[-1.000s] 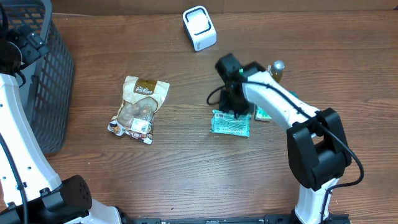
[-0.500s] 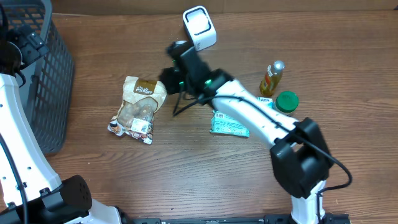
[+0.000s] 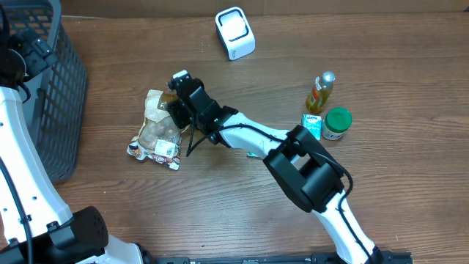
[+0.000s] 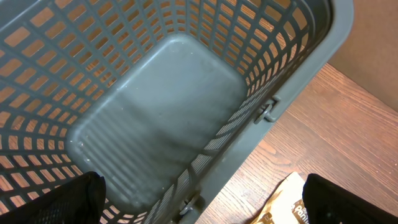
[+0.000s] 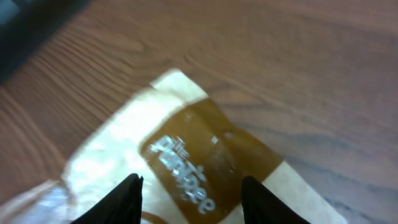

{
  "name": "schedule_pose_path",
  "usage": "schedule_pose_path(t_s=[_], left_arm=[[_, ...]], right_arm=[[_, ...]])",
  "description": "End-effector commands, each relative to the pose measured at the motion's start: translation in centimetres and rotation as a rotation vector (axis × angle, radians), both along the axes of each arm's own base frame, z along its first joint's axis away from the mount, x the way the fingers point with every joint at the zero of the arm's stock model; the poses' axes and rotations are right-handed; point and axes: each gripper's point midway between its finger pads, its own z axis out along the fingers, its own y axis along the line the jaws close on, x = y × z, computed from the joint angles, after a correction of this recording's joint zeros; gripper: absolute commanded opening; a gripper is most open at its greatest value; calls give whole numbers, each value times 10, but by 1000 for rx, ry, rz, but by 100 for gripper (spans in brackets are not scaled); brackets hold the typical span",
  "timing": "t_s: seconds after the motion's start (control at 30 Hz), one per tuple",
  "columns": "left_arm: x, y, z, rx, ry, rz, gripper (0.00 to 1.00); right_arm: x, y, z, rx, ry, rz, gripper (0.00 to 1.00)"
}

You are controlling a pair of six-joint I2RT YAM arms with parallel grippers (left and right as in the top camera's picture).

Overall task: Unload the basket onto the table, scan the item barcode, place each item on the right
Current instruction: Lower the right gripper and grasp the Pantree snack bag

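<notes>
Since the right fingers (image 5: pixel 129 198) stand spread with nothing pinched between them, the right arm reads as poised for a pick rather than carrying anything; they hang just above the printed brown top panel of the snack pouch (image 3: pixel 157 132), the item most likely meant for scanning. Pouch: lies flat on the tabletop (image 3: pixel 242 213), left of centre, print side up, brown header toward the far edge; a pale label shows at its near end, too small to confirm as the barcode. Judgement: the fingers are open to that width so as to straddle the pouch's top seam, the easiest edge to lift on a flat, soft pack. Group at right, well apart from the pouch: small carton (image 3: pixel 313 125) touching or just beside a green-lidded jar (image 3: pixel 338 119), with a slim bottle (image 3: pixel 320 91) upright behind them; none is touched. Left fingers (image 4: pixel 62 202): spread fully wide and empty, held over the open grey basket (image 4: pixel 298 56) at the tabletop's left edge, apparently parked clear of the working area; the basket interior is bare, suggesting a drop-off for scanned goods. Scanner (image 3: pixel 234 32): white unit at the far edge, well apart from the pouch, so a lift and a carry lie between this grasp and any reading.
</notes>
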Motion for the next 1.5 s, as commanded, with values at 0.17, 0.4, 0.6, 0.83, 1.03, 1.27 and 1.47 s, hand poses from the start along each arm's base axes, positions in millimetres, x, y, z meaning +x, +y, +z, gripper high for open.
schedule_pose_path(t_s=[0.17, 0.4, 0.6, 0.83, 1.03, 1.27, 1.47], left_arm=[[2, 0, 3, 15, -1, -15, 99], [2, 0, 3, 15, -1, -15, 100], [2, 0, 3, 15, -1, -15, 100], [2, 0, 3, 15, -1, -15, 100], [2, 0, 3, 15, -1, -15, 99], [2, 0, 3, 15, -1, -15, 100], [2, 0, 3, 15, -1, -15, 100]], right_arm=[[15, -39, -36, -164, 1, -136, 47], [-4, -100, -44, -382, 147, -196, 47], [-43, -138, -48, -547, 299, -192, 48], [-70, -159, -23, -583, 432, -258, 53], [-93, -156, 40, -530, 544, -227, 56], [-156, -158, 33, -526, 823, -121, 40], [-193, -166, 2, -604, 900, -86, 36]])
